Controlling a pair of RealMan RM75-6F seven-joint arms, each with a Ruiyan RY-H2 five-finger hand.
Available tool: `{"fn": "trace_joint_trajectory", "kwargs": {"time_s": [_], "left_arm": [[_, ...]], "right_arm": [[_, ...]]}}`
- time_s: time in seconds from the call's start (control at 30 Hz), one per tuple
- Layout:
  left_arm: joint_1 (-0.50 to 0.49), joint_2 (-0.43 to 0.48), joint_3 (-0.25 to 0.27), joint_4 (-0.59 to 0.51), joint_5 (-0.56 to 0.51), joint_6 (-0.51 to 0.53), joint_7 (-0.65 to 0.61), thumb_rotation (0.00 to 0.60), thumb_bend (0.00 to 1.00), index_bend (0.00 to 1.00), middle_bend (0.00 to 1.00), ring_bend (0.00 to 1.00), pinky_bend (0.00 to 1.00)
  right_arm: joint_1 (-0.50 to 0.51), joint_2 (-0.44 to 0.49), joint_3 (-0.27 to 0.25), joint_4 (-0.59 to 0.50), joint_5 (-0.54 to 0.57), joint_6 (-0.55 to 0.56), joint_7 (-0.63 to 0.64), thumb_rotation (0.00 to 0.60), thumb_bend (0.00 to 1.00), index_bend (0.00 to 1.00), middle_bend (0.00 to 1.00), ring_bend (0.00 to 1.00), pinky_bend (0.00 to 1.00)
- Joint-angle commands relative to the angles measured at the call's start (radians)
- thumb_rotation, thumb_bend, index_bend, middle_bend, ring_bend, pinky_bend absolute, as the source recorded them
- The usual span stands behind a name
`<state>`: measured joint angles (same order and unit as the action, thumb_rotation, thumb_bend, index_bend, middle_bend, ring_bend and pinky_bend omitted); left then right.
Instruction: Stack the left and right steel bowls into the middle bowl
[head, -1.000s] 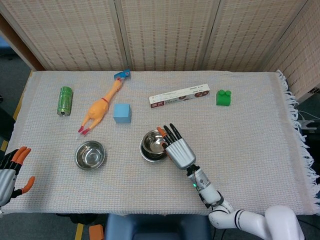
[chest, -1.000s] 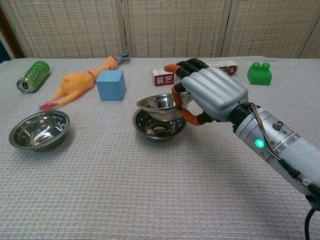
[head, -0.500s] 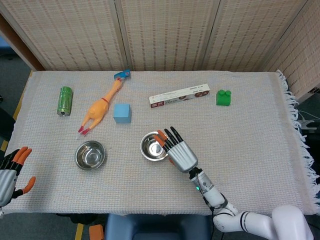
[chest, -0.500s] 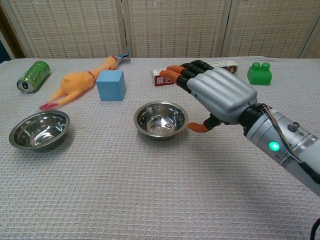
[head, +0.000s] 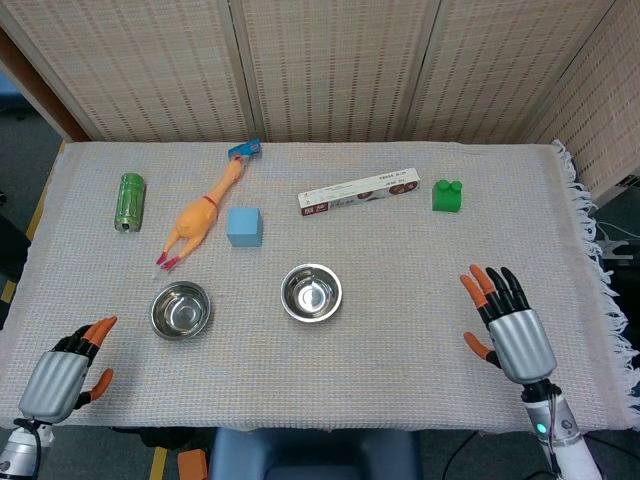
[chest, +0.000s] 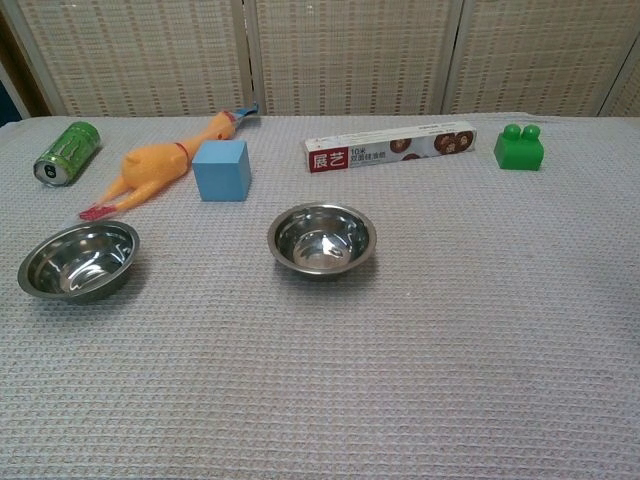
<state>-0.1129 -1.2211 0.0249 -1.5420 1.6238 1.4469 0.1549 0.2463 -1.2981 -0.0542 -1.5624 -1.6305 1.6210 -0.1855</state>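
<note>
My right hand sits near the front right of the table, fingers spread and holding nothing, well apart from everything. My left hand is at the front left corner, empty; its fingers look loosely extended rather than curled, so I read it as open too. Neither hand shows in the chest view.

The middle bowl stands upright near the table's centre. I judge the right bowl is already nested in it, since I see no separate bowl on that side, though I cannot make out two rims. The left bowl stands alone, upright, between my left hand and the middle bowl, and it is what remains to be moved.

What worries me: the steel rim is thin and slick, so a shallow pinch could let the bowl tip or skid on the woven cloth. Carrying it in tilted could clip the middle bowl's rim and shove the stack sideways.

Room is good. The stretch between the two bowls is open cloth. The blue cube and rubber chicken lie behind that path, the green can further left, the long box and green brick far back. The front edge is near my left hand, so I would approach from above.
</note>
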Motion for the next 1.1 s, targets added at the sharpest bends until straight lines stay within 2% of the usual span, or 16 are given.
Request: {"fn": "trace_joint_trajectory", "kwargs": {"time_s": [0.03,0.07,0.13,0.2,0.3,0.5,0.73,0.83,0.9,1.1], "left_arm": [[-0.022,-0.129,-0.023,0.064,-0.036,-0.043,0.194,0.6,0.39,0.03,0.45,0.5,0.6],[-0.025,-0.146,-0.027,0.078,-0.037,-0.043,0.224,0.6,0.39,0.05,0.54,0.6,0.71],[-0.034,-0.187,-0.033,0.118,-0.024,-0.035,0.287,0.6,0.39,0.07,0.67,0.74,0.84],[-0.049,-0.228,-0.038,0.17,-0.001,-0.027,0.323,0.6,0.39,0.09,0.78,0.84,0.92],[-0.074,-0.283,-0.048,0.252,0.01,-0.037,0.364,0.6,0.39,0.14,0.88,0.93,0.99],[-0.119,-0.345,-0.06,0.346,-0.02,-0.107,0.359,0.6,0.39,0.23,0.93,0.97,1.0],[-0.148,-0.402,-0.067,0.439,-0.027,-0.117,0.362,0.6,0.39,0.29,0.93,0.98,1.0],[-0.159,-0.424,-0.061,0.492,-0.012,-0.102,0.321,0.6,0.4,0.37,0.93,0.98,1.0],[-0.167,-0.441,-0.057,0.531,0.008,-0.078,0.278,0.6,0.39,0.47,0.95,0.99,1.0],[-0.201,-0.505,-0.046,0.68,0.066,-0.011,0.175,0.6,0.39,0.59,0.96,1.0,1.0]], "right_arm": [[-0.066,0.058,-0.045,0.015,-0.031,0.057,0.102,0.6,0.13,0.0,0.0,0.0,0.0],[-0.069,0.065,-0.045,0.017,-0.042,0.062,0.111,0.6,0.13,0.0,0.0,0.0,0.0],[-0.076,0.073,-0.039,0.022,-0.059,0.078,0.127,0.6,0.13,0.0,0.0,0.0,0.0],[-0.083,0.082,-0.034,0.019,-0.059,0.077,0.141,0.6,0.13,0.0,0.0,0.0,0.0],[-0.089,0.089,-0.028,0.016,-0.065,0.075,0.149,0.6,0.13,0.0,0.0,0.0,0.0],[-0.097,0.085,-0.013,0.016,-0.071,0.059,0.138,0.6,0.13,0.0,0.0,0.0,0.0],[-0.102,0.083,0.004,0.017,-0.063,0.033,0.134,0.6,0.13,0.0,0.0,0.0,0.0],[-0.104,0.08,0.009,0.018,-0.065,0.026,0.128,0.6,0.13,0.0,0.0,0.0,0.0],[-0.106,0.079,0.012,0.016,-0.065,0.019,0.125,0.6,0.13,0.0,0.0,0.0,0.0],[-0.109,0.084,0.017,0.005,-0.064,-0.001,0.117,0.6,0.13,0.0,0.0,0.0,0.0]]}}
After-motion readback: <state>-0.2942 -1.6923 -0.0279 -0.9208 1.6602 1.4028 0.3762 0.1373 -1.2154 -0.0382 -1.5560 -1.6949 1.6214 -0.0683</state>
